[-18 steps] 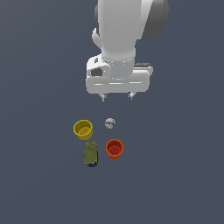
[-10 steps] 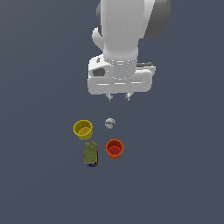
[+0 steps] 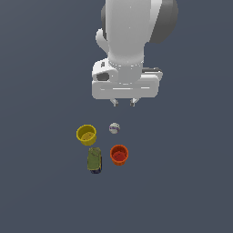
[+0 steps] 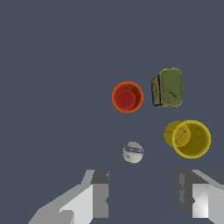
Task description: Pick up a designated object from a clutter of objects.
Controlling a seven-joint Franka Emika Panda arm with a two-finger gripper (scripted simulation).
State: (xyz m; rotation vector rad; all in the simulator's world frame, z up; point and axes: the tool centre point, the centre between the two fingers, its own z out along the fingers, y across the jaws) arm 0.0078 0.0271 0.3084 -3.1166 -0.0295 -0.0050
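Flat slate-grey floor (image 3: 41, 191) fills everything you see, with no edges or walls in view. Take the orange-red cup (image 3: 119, 154) as your landmark: it stands upright, mouth up, red inside, and nothing is touching it. Just beside it, toward the exterior view's left, the olive-green can (image 3: 94, 159) stands with a narrow gap between them. Farther that way and a little up the exterior picture sits the yellow cup (image 3: 86, 134), close to the can; in the wrist view it looks tipped, its side wall showing. The small whitish ball (image 3: 114, 128), marked with a purplish band, lies near the orange-red cup, between it and the gripper (image 3: 124, 103). In the exterior view, your gripper appears up the picture from the ball, apart from all four items. In the wrist view its two fingers (image 4: 99, 194) stand wide apart with only bare floor between them; it has hold of nothing.
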